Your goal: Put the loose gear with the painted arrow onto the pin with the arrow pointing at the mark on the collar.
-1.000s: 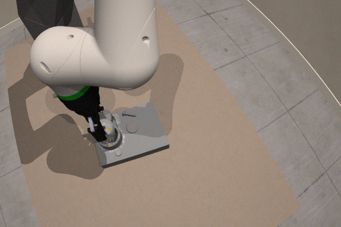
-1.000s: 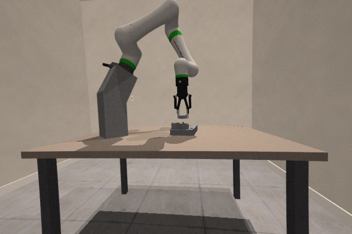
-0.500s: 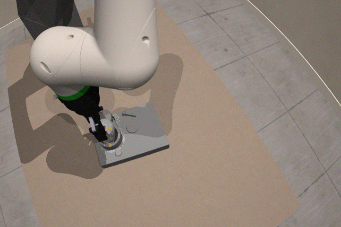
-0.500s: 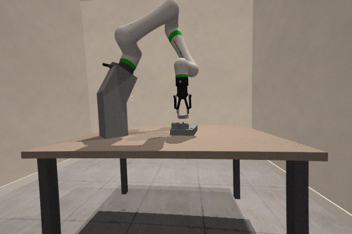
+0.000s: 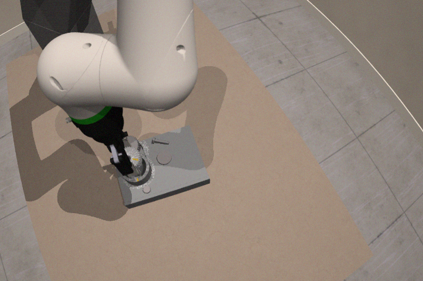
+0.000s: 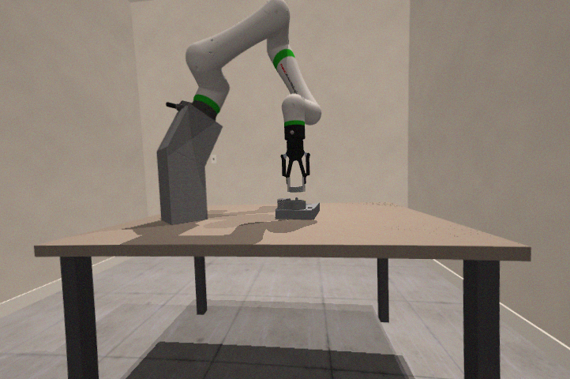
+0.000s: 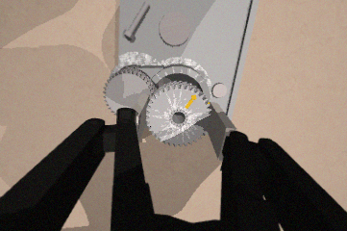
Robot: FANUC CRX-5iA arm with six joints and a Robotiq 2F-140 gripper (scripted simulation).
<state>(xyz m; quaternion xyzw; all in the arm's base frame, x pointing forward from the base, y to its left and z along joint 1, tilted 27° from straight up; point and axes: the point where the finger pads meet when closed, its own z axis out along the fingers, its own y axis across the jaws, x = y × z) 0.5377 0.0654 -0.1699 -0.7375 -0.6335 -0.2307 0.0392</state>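
Observation:
My gripper is shut on the loose silver gear and holds it above the grey timing case. The gear's orange arrow points up and to the right in the wrist view, not toward the small yellow mark at the collar's rim. The collar shows partly behind the gear; the pin is hidden under it. From the side, the gripper hangs a short way above the case. In the top view the gear sits clear of the collar mark.
A second gear sits on the case beside the collar. A bolt, a round disc and a small round boss lie on the case top. The robot's grey base stands at the table's far left.

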